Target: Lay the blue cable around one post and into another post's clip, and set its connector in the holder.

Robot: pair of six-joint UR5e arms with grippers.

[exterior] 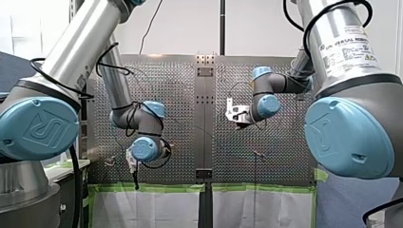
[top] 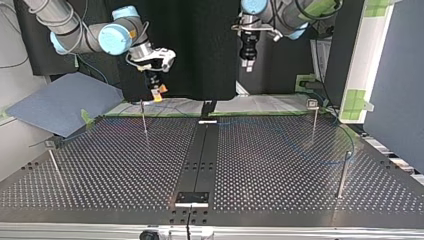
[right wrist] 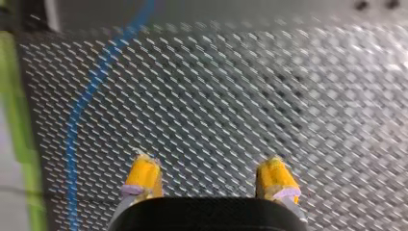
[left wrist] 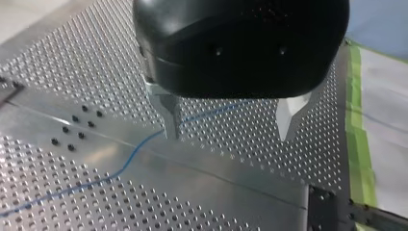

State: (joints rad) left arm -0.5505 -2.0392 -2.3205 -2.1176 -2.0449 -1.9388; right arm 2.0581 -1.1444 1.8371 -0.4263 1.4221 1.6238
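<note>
The thin blue cable [left wrist: 129, 156] lies loose on the perforated table and runs under my left gripper [left wrist: 228, 122], passing just by one metal finger [left wrist: 168, 115]. That gripper hangs open above the plate with nothing between its fingers. In the top view the cable [top: 287, 146] curves across the right half of the table, between two slim posts [top: 314, 120] [top: 343, 172]. My right gripper [right wrist: 209, 175] is open too, yellow pads [right wrist: 143, 173] apart over bare plate, with the cable [right wrist: 79, 110] off to one side. It hovers at the far edge [top: 158, 91], near another post [top: 144, 119]. I cannot make out the connector.
A black strip [top: 202, 150] runs down the middle of the table to a small bracket [top: 191, 199] at the near edge. Another post [top: 54, 161] stands at the top view's left. A blue-grey sheet [top: 60, 102] lies beyond the table's left corner. Green tape [exterior: 157, 188] lines one edge.
</note>
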